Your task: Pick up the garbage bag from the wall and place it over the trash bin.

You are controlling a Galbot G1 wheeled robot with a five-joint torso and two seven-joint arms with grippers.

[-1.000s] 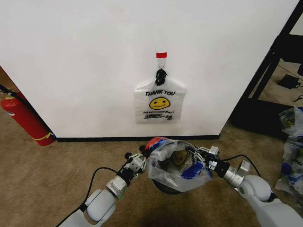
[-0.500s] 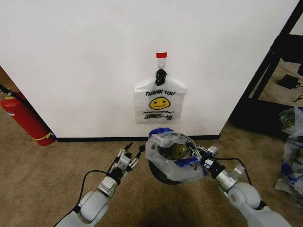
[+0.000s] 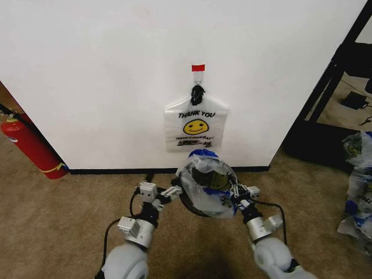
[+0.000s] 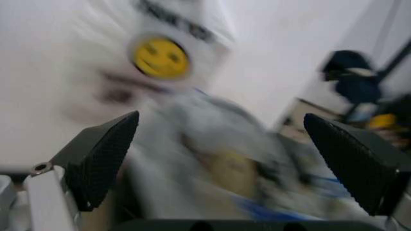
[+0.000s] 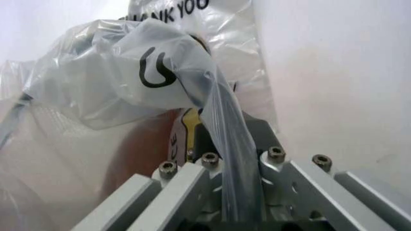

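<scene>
Against the wall [image 3: 104, 75], the garbage bag [image 3: 204, 183] is draped over the trash bin [image 3: 192, 204] on the carpet. The right gripper [image 3: 234, 195] pinches its near-right edge; the left gripper [image 3: 173, 191], fingers spread, sits just left of it.

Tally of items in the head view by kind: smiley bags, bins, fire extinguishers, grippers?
Smiley bags: 2, garbage bag and wall bag
Bins: 1, trash bin
Fire extinguishers: 1, fire extinguisher
Grippers: 2, left gripper and right gripper
Total: 6
</scene>
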